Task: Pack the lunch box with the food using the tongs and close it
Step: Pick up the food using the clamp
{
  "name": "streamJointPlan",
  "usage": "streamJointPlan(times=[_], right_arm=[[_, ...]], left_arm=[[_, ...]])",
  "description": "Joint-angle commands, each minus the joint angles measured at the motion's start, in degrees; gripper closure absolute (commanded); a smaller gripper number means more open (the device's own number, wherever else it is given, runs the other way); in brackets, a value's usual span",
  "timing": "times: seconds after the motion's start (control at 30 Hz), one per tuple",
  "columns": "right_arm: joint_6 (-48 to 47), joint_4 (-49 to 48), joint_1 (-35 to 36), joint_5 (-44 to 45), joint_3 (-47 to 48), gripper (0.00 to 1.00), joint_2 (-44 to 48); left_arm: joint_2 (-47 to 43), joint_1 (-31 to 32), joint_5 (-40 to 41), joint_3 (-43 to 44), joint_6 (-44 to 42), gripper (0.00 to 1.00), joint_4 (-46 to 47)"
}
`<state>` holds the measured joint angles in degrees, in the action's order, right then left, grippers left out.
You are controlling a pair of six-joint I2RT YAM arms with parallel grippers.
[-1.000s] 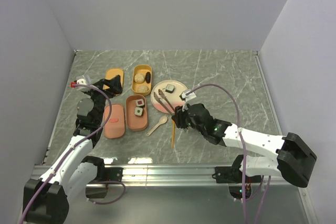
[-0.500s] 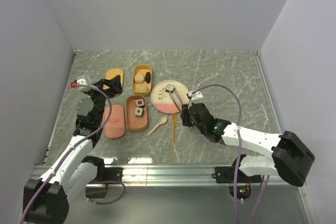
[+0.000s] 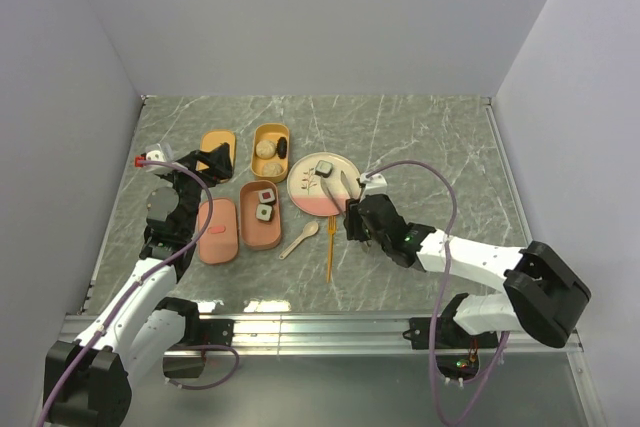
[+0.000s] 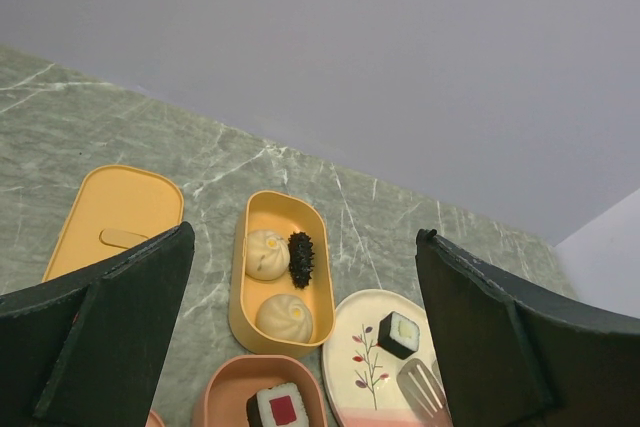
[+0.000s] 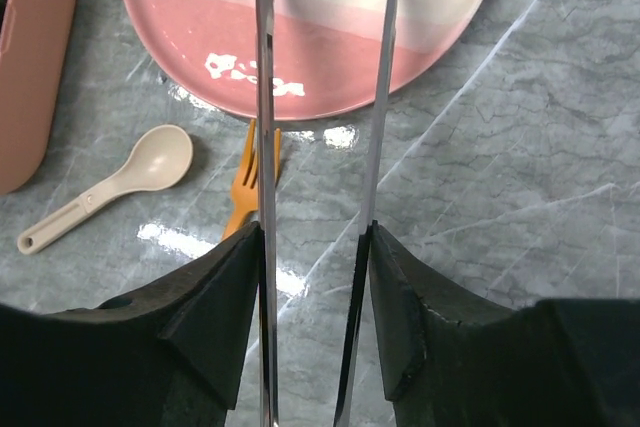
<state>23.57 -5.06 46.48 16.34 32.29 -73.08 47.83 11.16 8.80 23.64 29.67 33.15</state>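
My right gripper (image 3: 352, 219) (image 5: 315, 232) is part open, holding the grey metal tongs (image 3: 337, 190) (image 5: 264, 97), one slender arm against each finger. The tongs reach over the cream-and-pink plate (image 3: 303, 203) (image 5: 330, 47), their tips by a green-centred sushi roll (image 3: 324, 168) (image 4: 400, 333). The yellow lunch box half (image 3: 270, 153) (image 4: 240, 297) holds two beige balls (image 4: 266, 252) and a dark piece (image 4: 300, 258). The pink half (image 3: 262, 214) holds two sushi rolls. My left gripper (image 3: 212, 159) (image 4: 305, 237) hangs open above the left side, holding nothing.
A yellow lid (image 3: 217, 152) (image 4: 115, 217) and a pink lid (image 3: 217, 230) lie left of the box halves. A beige spoon (image 3: 300, 239) (image 5: 150, 162) and an orange fork (image 3: 329, 252) (image 5: 243, 192) lie just in front of the plate. Walls close the table's left, back and right.
My right gripper swung the tongs from the plate's left part toward the sushi roll. The tong arms have spread wider. The left arm has not moved.
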Motion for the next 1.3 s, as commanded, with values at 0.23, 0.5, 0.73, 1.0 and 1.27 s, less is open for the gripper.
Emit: streamJointPlan(times=[0.23, 0.5, 0.73, 1.0, 1.27], right_arm=[[-0.63, -5.48, -3.32, -4.2, 2.51, 0.45, -5.49], [-2.48, -8.38, -4.91, -7.63, 5.49, 0.46, -10.15], [-3.88, -8.56, -5.96, -8.87, 8.84, 0.46, -13.4], [-4.41, -7.69, -6.58, -10.1, 11.38, 0.54, -17.01], [-4.15, -6.37, -6.58, -10.62, 10.25, 0.72, -12.72]], left_arm=[[-0.2, -0.35, -0.89, -0.17, 0.39, 0.01, 2.19], [0.06, -0.44, -0.89, -0.17, 0.39, 0.0, 2.36], [0.33, -0.44, -0.98, 0.0, 0.39, 0.01, 2.36], [0.07, -0.52, -0.89, -0.17, 0.47, 0.01, 2.36], [-0.02, -0.61, -0.89, -0.17, 0.56, 0.01, 2.27]])
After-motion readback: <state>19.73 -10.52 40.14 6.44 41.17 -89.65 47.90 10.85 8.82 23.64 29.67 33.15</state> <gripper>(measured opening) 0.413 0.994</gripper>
